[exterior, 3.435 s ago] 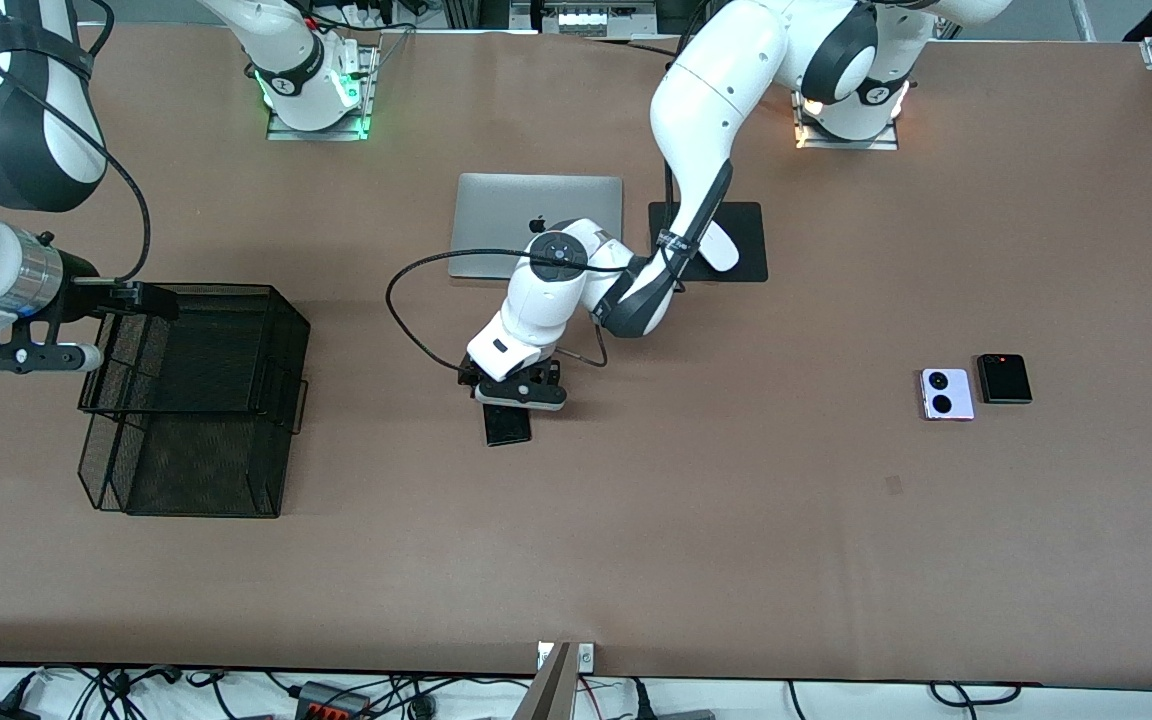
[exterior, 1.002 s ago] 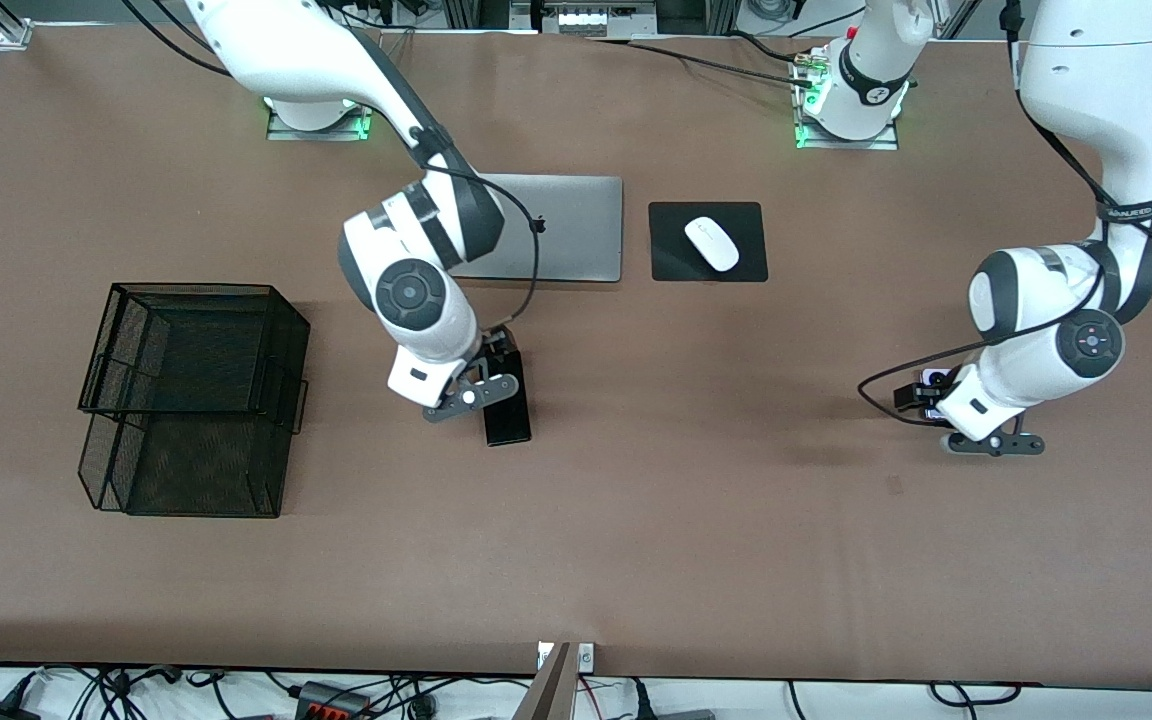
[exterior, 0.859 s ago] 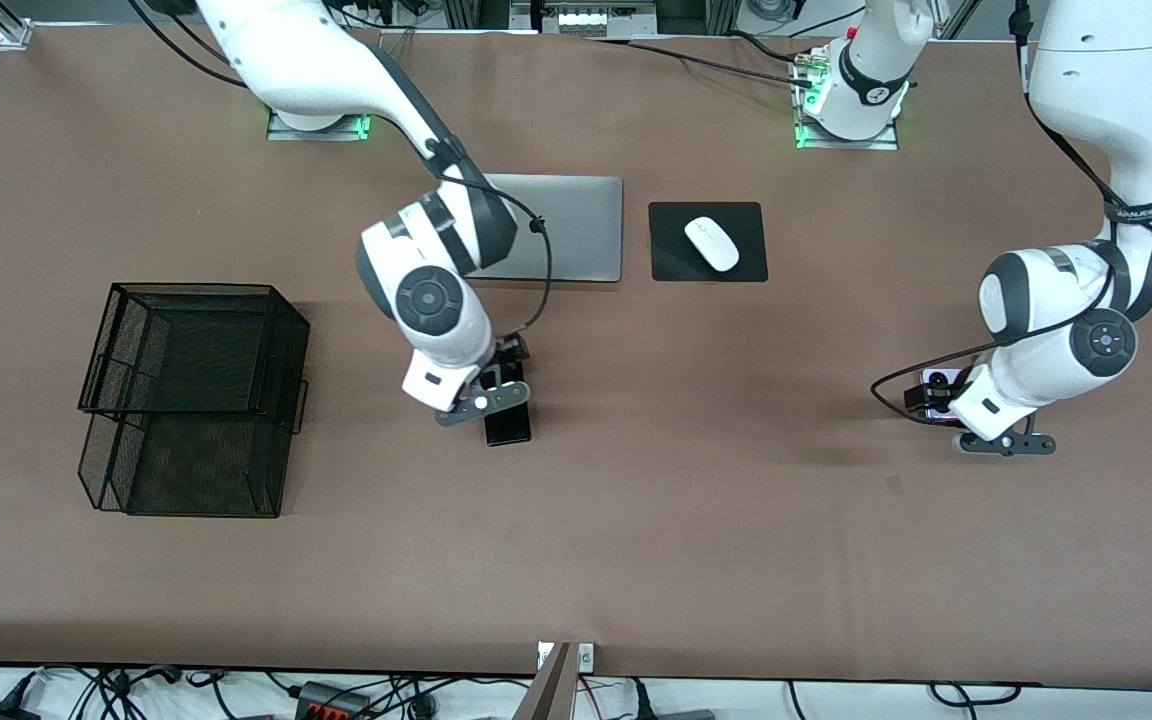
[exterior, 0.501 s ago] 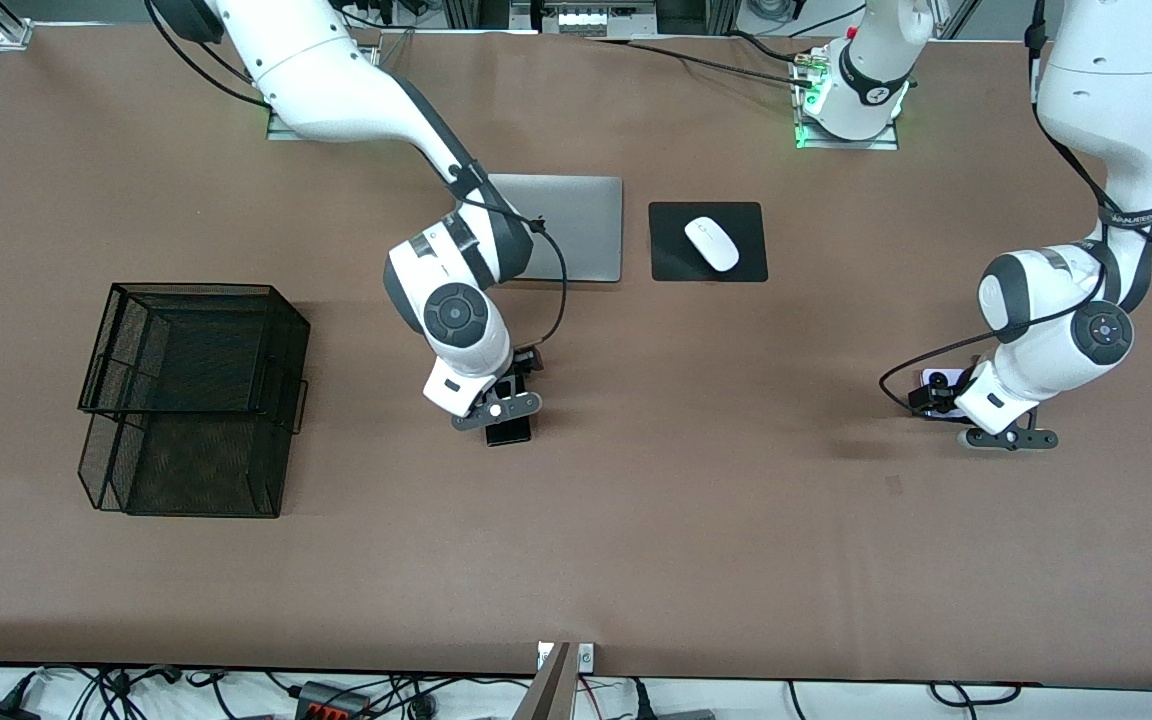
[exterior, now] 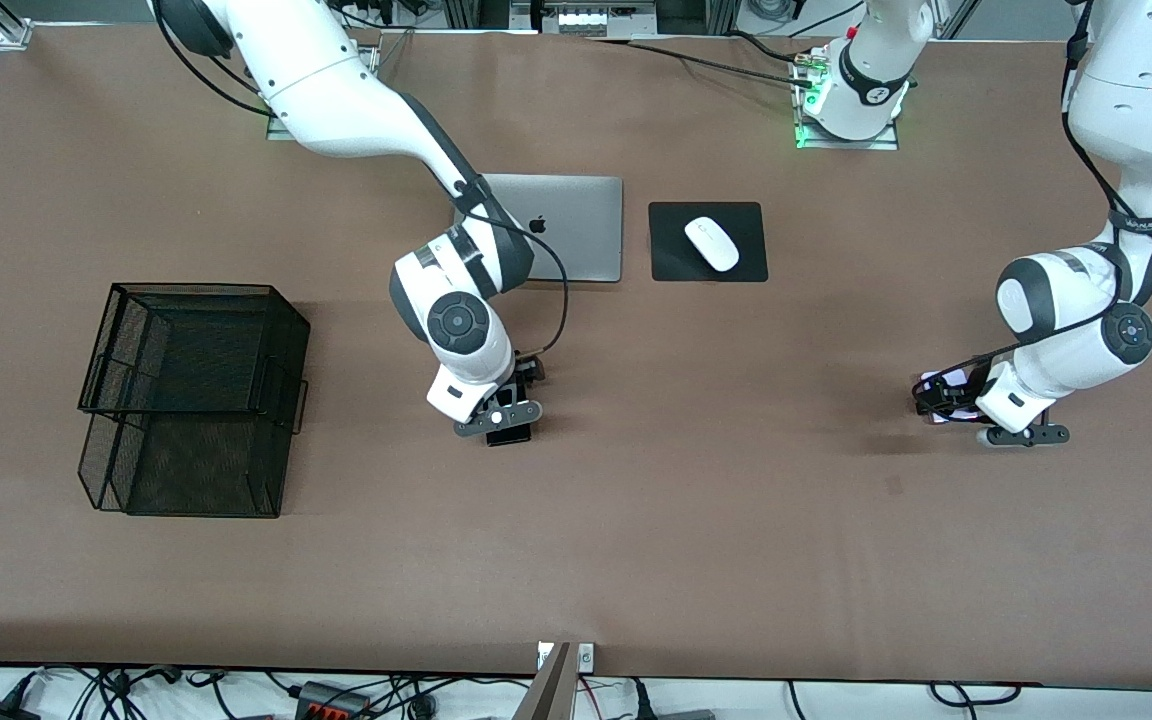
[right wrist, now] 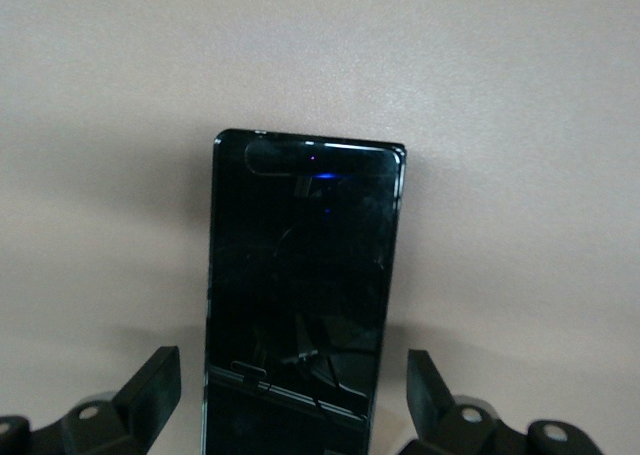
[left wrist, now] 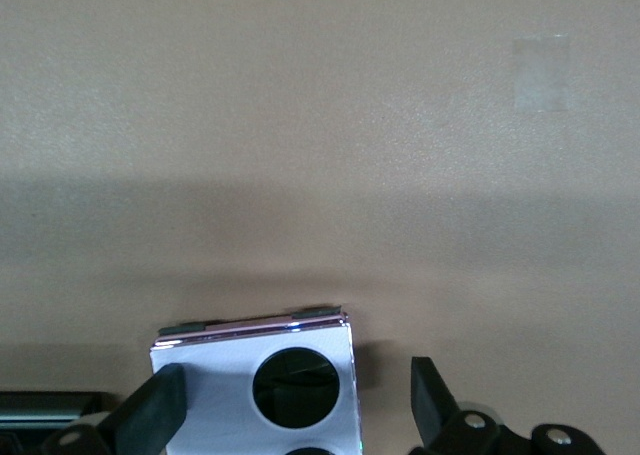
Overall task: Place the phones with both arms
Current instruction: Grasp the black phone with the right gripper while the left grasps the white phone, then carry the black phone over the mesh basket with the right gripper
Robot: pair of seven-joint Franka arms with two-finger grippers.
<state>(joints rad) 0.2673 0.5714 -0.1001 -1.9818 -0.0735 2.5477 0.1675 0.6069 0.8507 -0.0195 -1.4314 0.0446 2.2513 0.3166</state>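
The long black phone (right wrist: pixel 300 255) lies flat near the table's middle, and only its end (exterior: pixel 508 436) shows in the front view. My right gripper (exterior: pixel 499 412) (right wrist: pixel 290 385) is low over it and open, one finger on each side of the slab, clear of its edges. The squarish lilac-white phone (left wrist: pixel 265 380) (exterior: pixel 939 381) with black circles lies toward the left arm's end. My left gripper (exterior: pixel 951 405) (left wrist: pixel 295 410) is open and straddles it. One of its fingers (left wrist: pixel 160 405) overlaps the phone's edge. A dark slab edge (left wrist: pixel 40 403) shows beside it. The left arm hides the squarish black phone in the front view.
A black wire basket (exterior: pixel 191 395) stands toward the right arm's end. A silver laptop (exterior: pixel 576 235) and a white mouse (exterior: pixel 712 243) on a black pad (exterior: pixel 671 260) lie nearer the bases. A small tape patch (left wrist: pixel 541 71) is stuck on the brown table.
The right gripper has slid over the long black phone and come down round it. The left gripper has come lower round the lilac-white phone. Both stay open.
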